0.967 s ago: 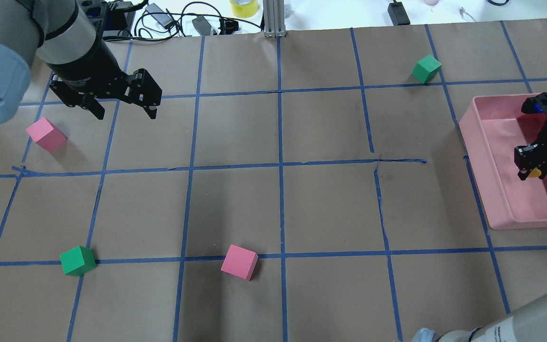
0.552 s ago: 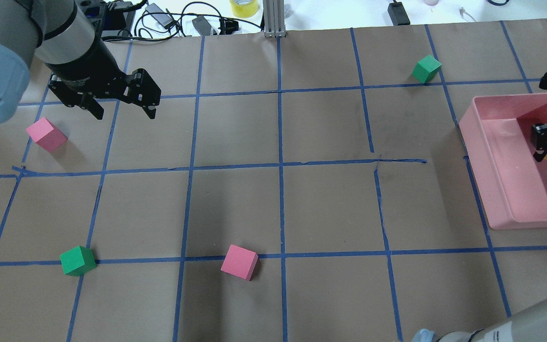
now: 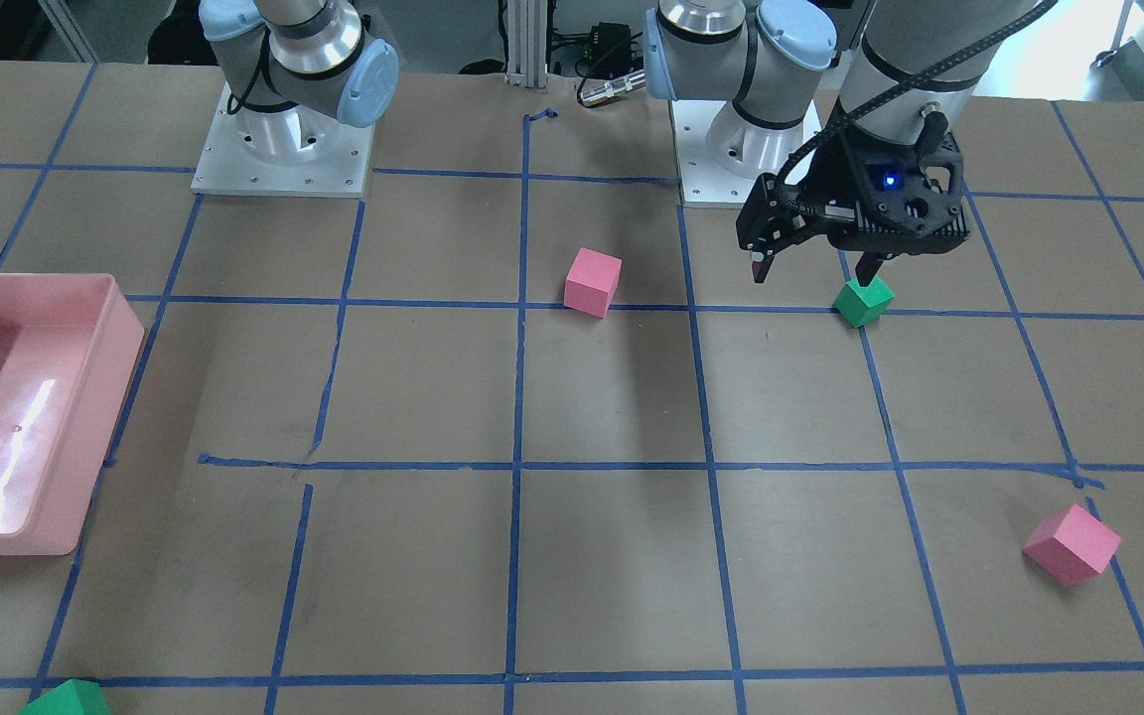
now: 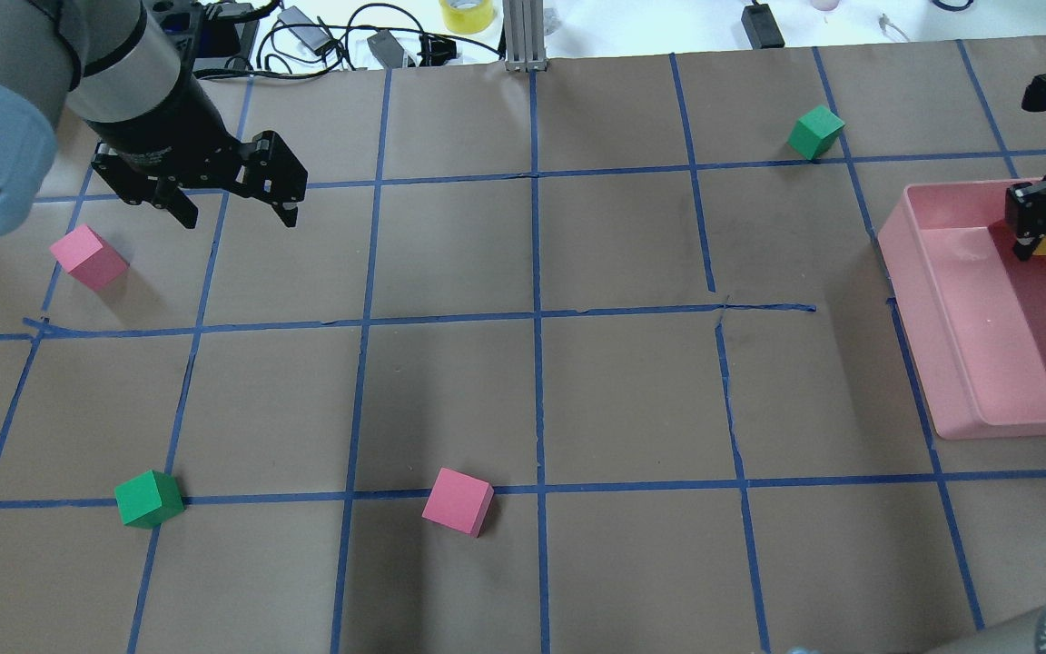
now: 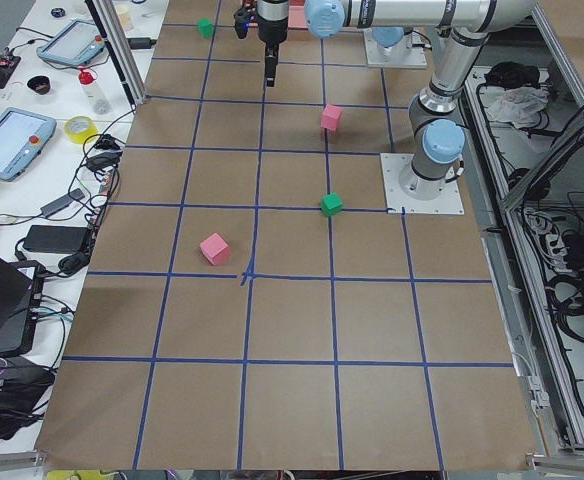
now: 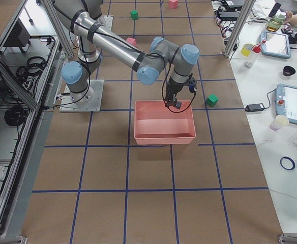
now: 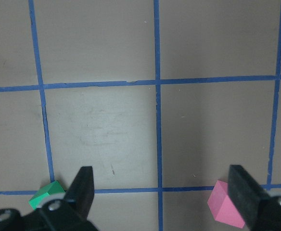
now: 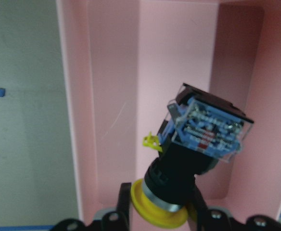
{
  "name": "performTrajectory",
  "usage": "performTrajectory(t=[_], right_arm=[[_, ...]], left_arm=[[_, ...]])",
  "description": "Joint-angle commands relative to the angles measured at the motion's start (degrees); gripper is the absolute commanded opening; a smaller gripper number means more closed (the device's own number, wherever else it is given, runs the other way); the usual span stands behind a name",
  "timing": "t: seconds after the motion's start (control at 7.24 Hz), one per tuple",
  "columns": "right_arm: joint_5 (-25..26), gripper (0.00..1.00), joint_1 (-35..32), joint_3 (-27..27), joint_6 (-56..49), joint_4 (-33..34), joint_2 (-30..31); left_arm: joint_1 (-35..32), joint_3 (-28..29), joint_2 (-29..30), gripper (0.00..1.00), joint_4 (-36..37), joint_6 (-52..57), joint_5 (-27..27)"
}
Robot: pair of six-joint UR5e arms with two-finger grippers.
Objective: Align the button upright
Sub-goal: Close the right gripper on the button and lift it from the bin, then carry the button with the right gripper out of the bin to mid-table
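**While the right hand [image 4: 1044, 245] clamps the button [image 8: 181, 175] over the pink bin [image 4: 927, 336], the left hand [image 4: 240, 216] hangs wide**

Pinched at its yellow cap, the button has that end toward the palm. Its clear, blue-tinted contact block points away and is tilted to one side. It hangs above the bin's floor, with long walls on both flanks. Well apart, the left hand's spread fingers hold nothing over the brown surface [image 4: 632, 391], with a pink cube [image 4: 88, 257] near. A green cube [image 4: 815, 132] sits beyond the bin's far corner.
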State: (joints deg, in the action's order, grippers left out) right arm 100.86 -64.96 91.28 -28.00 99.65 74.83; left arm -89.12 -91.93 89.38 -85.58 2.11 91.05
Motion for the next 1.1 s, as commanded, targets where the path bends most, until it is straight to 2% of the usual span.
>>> performTrajectory(t=[0.0,0.28,0.55,0.83,0.97], right_arm=[[0.03,0.00,-13.38,-2.50,9.22,0.54,-0.90],[0.04,0.00,-25.87,-6.27,16.02,6.32,-7.65],[-6.35,0.00,-32.57,-10.76,20.79,8.62,-15.55],[-9.08,0.00,-37.42,-12.53,24.38,10.21,-18.66],[-14.85,0.00,-38.74,-12.62,25.79,10.82,-19.71]], left_arm=[[0.00,0.00,0.00,1.00,-0.02,0.00,0.00],[0.00,0.00,0.00,1.00,-0.02,0.00,0.00],[0.00,0.00,0.00,1.00,-0.02,0.00,0.00],[0.09,0.00,0.00,1.00,-0.02,0.00,0.00],[0.09,0.00,0.00,1.00,-0.02,0.00,0.00]])
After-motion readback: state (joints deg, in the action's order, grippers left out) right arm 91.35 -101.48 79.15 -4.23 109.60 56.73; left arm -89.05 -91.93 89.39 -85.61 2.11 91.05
